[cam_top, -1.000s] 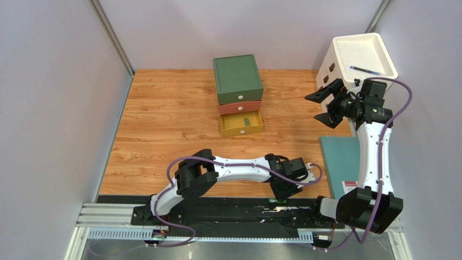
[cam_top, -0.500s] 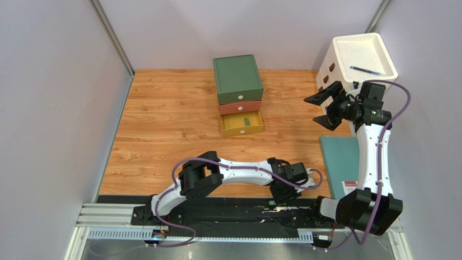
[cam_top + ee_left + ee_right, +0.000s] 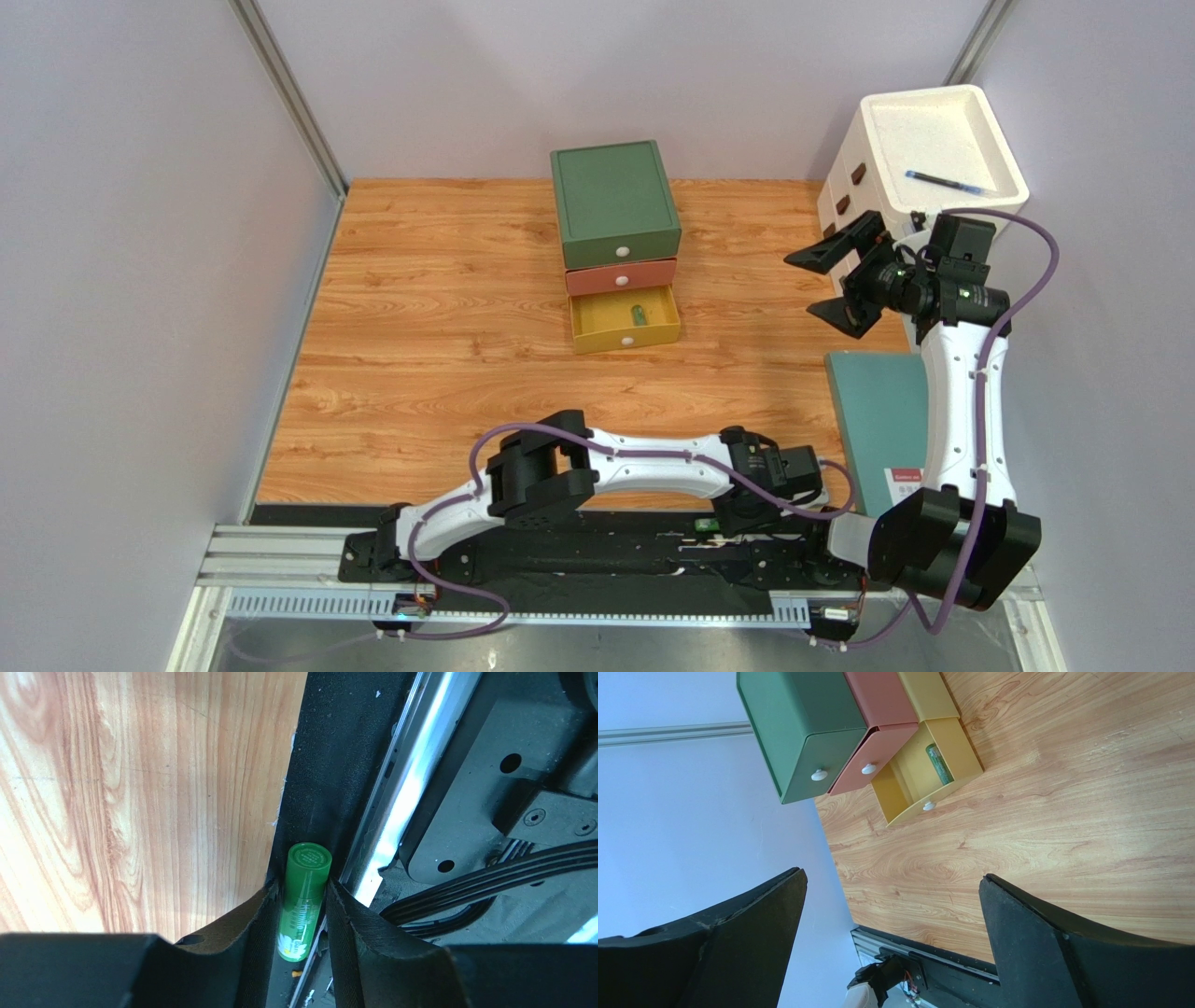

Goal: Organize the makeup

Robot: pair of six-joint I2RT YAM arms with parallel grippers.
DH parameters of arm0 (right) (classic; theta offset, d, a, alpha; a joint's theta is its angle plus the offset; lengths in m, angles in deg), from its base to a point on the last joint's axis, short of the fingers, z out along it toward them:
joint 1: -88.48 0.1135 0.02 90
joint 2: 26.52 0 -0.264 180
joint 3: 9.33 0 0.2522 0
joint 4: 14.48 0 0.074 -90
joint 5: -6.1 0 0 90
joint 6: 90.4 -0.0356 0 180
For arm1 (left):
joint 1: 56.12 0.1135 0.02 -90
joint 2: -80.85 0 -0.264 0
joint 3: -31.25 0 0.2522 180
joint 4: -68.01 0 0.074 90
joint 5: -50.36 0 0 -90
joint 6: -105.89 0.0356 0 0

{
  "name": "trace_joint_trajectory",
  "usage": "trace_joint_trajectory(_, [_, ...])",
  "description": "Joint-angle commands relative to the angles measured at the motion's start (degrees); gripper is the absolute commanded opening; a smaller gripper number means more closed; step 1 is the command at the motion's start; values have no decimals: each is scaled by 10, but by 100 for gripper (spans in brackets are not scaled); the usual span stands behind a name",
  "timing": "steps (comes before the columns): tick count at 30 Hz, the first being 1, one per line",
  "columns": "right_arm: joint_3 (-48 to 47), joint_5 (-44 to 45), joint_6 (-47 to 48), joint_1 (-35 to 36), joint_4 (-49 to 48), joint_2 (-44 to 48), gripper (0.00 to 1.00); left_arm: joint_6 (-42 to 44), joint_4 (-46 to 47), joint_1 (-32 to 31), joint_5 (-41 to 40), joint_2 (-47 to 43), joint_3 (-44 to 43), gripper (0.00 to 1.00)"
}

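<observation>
Swinging down-frame, left end effector (image 3: 302,887) is narrowly straddling the green tube (image 3: 302,913), grip unclear; fingers (image 3: 358,952) are risking jamming on the rail (image 3: 393,805), flicking it away.

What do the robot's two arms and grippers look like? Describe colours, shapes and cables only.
The left arm and right arm each have curved white links between bulky black joints, with a purple cable looping alongside. The left gripper and right gripper have matte black, wedge-shaped fingers.
</observation>
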Motion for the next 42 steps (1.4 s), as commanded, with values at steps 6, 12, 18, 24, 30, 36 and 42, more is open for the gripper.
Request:
trace_joint_trajectory(6, [6,-18,-9,0,-26,20,99,-6,-21,-8,-40,39,47,0])
trace_joint_trajectory(12, [3,-20,-8,-1,-25,23,99,-29,-14,-8,-56,-63,77,0])
trace_joint_trajectory(18, [10,-20,-8,-1,-30,19,99,-44,-61,4,-97,-128,55,0])
trace_joint_trajectory(24, [12,-22,-11,0,-40,11,99,-46,-87,36,-115,-176,48,0])
trace_joint_trajectory(30, [29,-25,-12,0,-52,4,98,-26,-96,101,-133,-228,33,0])
trace_joint_trajectory(36, [54,-6,13,13,-56,-11,98,2,-94,201,-120,-242,7,0])
trace_joint_trajectory(42, [76,36,25,50,-78,-32,96,50,-100,278,-120,-206,-47,0])
